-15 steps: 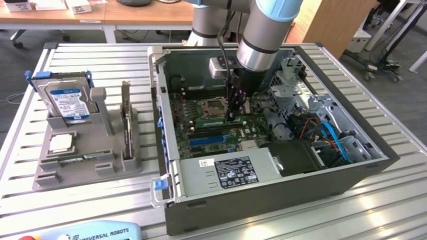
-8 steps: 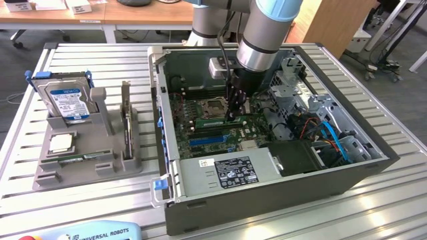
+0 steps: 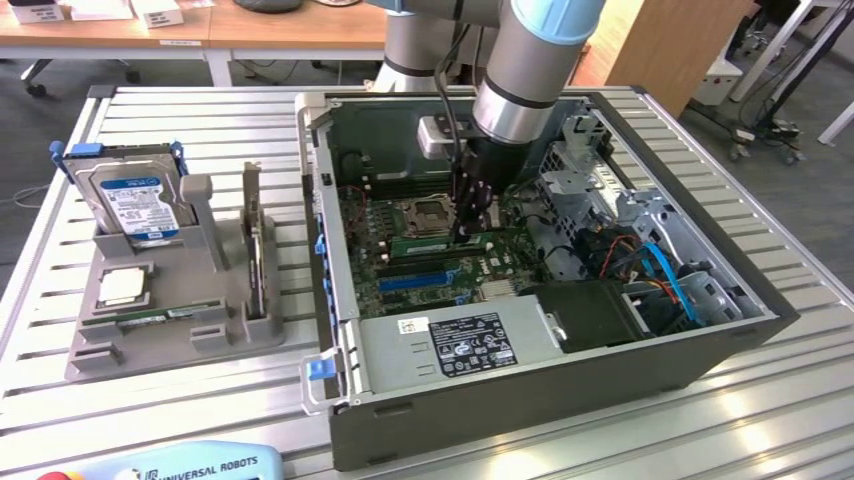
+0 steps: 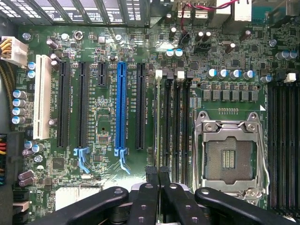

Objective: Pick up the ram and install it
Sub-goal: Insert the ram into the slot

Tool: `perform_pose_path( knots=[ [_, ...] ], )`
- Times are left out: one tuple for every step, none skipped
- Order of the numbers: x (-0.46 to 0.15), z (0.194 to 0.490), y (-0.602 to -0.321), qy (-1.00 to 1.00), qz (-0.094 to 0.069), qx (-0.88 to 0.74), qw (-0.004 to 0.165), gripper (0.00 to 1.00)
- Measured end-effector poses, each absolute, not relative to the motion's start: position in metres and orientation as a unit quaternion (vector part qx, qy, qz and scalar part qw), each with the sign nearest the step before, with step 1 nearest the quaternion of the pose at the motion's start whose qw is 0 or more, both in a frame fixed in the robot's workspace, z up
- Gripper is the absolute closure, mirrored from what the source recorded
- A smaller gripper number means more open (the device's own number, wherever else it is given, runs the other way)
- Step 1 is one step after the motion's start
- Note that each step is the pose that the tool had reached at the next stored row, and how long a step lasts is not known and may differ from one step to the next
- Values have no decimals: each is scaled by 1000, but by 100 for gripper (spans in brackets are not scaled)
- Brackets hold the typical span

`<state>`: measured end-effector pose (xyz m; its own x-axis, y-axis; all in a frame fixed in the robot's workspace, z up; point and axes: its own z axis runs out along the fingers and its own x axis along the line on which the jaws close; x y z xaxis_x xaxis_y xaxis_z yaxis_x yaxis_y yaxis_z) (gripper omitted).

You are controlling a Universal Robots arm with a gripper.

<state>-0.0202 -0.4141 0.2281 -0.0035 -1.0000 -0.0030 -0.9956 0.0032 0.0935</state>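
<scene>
Ram (image 4: pixel 157 122) stands edge-on, pinched in the closed claw (image 4: pixel 158 176), over the motherboard (image 4: pixel 105 112).

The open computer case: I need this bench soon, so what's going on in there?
A robot arm reaches into the open grey computer case, its black claw closed low over the memory slots beside the empty silver processor socket. A thin green memory stick seems to stand edge-on beneath it; whether it is gripped is unclear.

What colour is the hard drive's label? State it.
The label is blue with white print, clearest in the exterior view.
</scene>
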Motion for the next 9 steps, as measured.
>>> perform_pose_path(
  knots=[
    [-20,228,-414,-708,-34,705,32,89],
    [-20,228,-414,-708,-34,705,32,89],
    [-20,228,-414,-708,-34,705,32,89],
    [-20,228,-414,-708,-34,705,32,89],
    [-20,228,-414,-708,-34,705,32,89],
    [-20,228,-414,-708,-35,705,32,89],
    [-20,228,-414,-708,-35,705,32,89],
    [-20,229,-414,-708,-35,705,32,89],
    [-20,229,-414,-707,-35,705,32,89]
  ],
)
